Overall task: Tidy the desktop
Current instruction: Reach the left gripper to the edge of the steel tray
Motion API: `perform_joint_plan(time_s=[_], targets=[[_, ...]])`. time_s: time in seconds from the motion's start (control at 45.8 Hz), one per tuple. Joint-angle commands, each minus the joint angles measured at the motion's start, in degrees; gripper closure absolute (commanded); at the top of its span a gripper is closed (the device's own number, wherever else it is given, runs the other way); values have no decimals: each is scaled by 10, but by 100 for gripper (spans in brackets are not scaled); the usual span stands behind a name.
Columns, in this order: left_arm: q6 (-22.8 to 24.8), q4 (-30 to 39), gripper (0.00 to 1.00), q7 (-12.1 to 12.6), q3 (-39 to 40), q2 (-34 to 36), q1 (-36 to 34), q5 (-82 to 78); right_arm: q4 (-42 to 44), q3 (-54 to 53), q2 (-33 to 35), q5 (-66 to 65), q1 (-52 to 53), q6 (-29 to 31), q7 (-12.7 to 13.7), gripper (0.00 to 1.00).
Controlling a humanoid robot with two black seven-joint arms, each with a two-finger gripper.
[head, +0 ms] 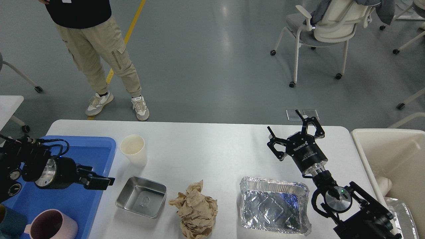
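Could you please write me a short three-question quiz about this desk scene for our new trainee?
1. True or false: the crumpled brown paper lies between the steel tray and the foil container.
2. Which hand is over the right rim of the blue tray? A) left hand B) right hand C) neither
3. Fill in: the white paper cup stands ______ on the desktop, just right of the blue tray.

Key
1. True.
2. A; its fingers point toward the steel tray.
3. Upright, with its opening facing up.
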State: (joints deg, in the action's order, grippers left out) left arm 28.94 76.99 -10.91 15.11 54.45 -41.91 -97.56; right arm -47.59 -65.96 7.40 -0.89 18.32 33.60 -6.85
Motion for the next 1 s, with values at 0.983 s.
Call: perform_joint_plan(time_s=[0.983], targets=[[-7, -150, 16, -10, -1, -158, 37, -53, 1, 0, 1, 0, -2, 1, 0, 0]])
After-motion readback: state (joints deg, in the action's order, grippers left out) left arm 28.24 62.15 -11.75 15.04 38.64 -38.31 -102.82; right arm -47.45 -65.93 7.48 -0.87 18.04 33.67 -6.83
